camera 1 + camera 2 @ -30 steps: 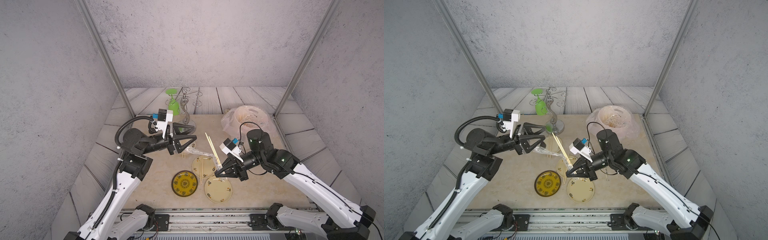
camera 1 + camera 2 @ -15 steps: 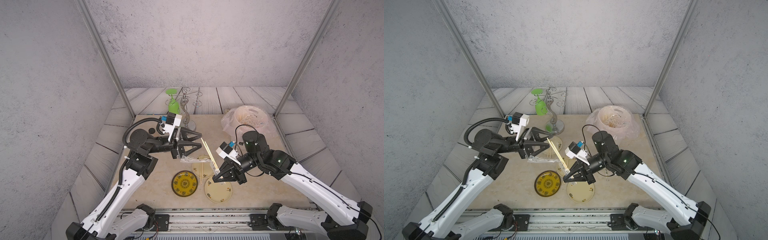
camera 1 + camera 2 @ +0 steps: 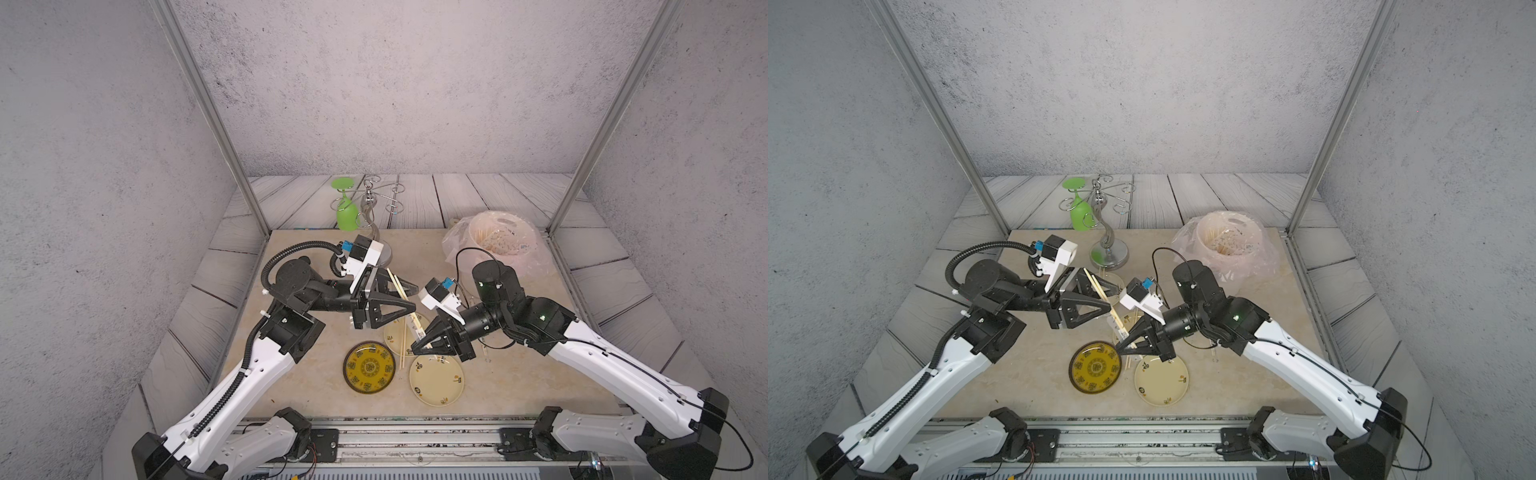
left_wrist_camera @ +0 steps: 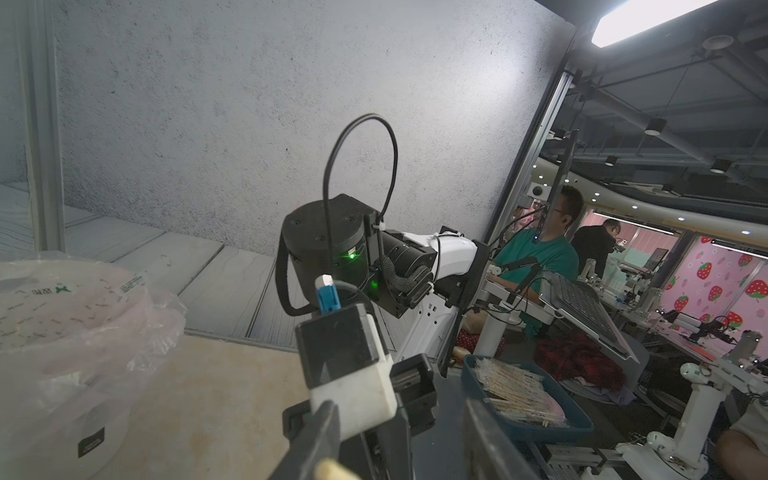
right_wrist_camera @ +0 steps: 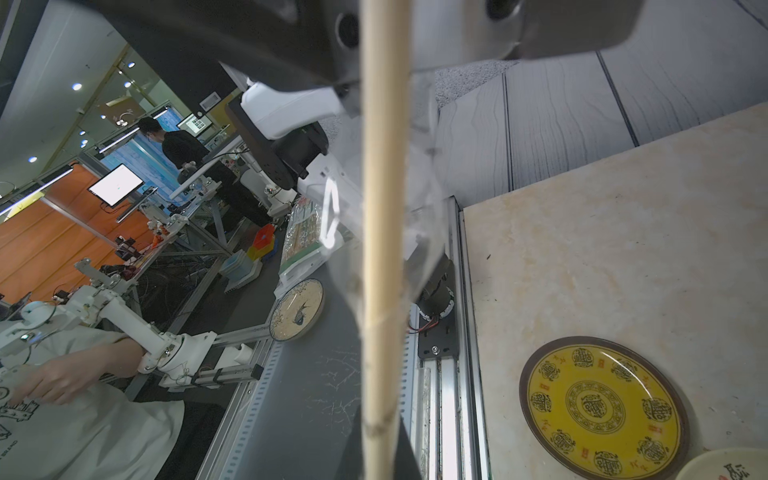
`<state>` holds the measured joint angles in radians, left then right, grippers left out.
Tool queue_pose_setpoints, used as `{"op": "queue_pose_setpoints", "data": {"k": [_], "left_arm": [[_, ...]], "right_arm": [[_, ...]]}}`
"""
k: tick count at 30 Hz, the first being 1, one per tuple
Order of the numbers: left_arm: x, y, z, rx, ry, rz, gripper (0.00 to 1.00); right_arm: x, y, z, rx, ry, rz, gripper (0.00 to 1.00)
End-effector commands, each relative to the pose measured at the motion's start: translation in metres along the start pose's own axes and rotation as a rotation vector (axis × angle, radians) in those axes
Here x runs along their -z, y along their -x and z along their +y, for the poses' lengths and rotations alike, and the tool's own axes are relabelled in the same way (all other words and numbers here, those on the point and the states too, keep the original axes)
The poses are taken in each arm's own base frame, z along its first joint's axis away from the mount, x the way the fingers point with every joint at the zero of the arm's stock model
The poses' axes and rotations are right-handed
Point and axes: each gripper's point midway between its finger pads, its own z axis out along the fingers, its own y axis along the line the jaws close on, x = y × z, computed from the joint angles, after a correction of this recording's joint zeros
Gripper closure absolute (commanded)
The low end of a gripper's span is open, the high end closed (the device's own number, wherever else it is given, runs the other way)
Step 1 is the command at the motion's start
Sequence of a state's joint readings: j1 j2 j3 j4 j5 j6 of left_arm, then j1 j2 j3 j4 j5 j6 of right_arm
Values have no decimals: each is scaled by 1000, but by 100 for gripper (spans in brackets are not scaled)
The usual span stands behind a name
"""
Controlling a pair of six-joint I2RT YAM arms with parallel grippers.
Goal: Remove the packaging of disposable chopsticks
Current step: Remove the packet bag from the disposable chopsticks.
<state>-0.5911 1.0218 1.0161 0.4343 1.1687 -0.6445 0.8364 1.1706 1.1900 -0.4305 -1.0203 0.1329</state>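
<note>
The left gripper (image 3: 413, 297) has moved a little to the right and forward, and its half-open jaws are narrowing around the chopsticks' (image 3: 415, 322) top end without pinching yet. The right gripper (image 3: 417, 345) stays clamped on their bottom end above the plates (image 3: 436, 380) at front-centre, with the sleeve (image 5: 419, 216) still on. The 2 look set to strip it

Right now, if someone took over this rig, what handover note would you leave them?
Right gripper: shut on the lower end of a pale wooden chopstick pair held in the air, with the clear plastic sleeve on it.
Left gripper: jaws apart around the pair's upper part.
Done: loose bare sticks lie across a round cream plate.
Left: pull the sleeve off.
</note>
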Motion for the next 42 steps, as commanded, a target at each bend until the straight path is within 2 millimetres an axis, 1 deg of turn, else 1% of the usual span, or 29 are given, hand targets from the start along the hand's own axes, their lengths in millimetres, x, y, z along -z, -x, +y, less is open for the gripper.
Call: {"op": "queue_pose_setpoints", "data": {"k": [1,6,8,9,11,14,15,16,18,19,20,22,23,24,27,30,32,35,38,41,42], "left_arm": [[0,4,-10,-40,-19,-6,64],[0,4,-7,-40,8,-9,86],[0,5,-5,-34,18,-17,97],[0,6,-4,-29,24,-22,100],[1,8,-2,-26,43,-35,100],[4,13,5,-24,99,-69,100],[6,15,8,-23,122,-82,100],[8,17,12,-20,146,-93,100],[11,20,16,-9,169,-109,100],[13,22,18,-3,176,-120,100],[14,25,19,-2,178,-130,100],[19,29,19,-4,187,-148,100],[20,30,20,-7,192,-150,100],[22,31,21,-9,202,-155,100],[25,33,22,-21,218,-165,100],[25,34,23,-17,217,-168,100],[25,34,23,-14,211,-170,100],[26,34,22,-22,214,-173,100],[28,34,22,-34,224,-176,100],[30,35,21,-46,233,-180,100],[31,36,20,-49,236,-183,100]], "right_arm": [[3,20,-5,35,-65,-60,100],[9,27,-12,58,-153,-107,100],[12,28,-14,65,-178,-126,100],[13,29,-14,71,-186,-135,100],[16,28,-15,79,-205,-146,99],[18,24,-19,78,-238,-141,93],[18,22,-21,75,-248,-133,86],[19,20,-22,73,-256,-126,72],[21,16,-24,77,-281,-114,52],[23,13,-26,80,-303,-105,45],[25,10,-28,83,-322,-98,41],[29,3,-29,94,-357,-86,40],[31,1,-29,101,-367,-82,40],[33,-2,-28,107,-372,-80,42],[36,-5,-26,122,-385,-86,51],[35,-3,-25,120,-374,-92,59],[33,-1,-26,114,-363,-100,66],[30,0,-28,107,-356,-101,80],[30,-1,-31,97,-361,-96,90],[31,-4,-32,91,-370,-96,100],[31,-5,-32,87,-375,-97,100]]}}
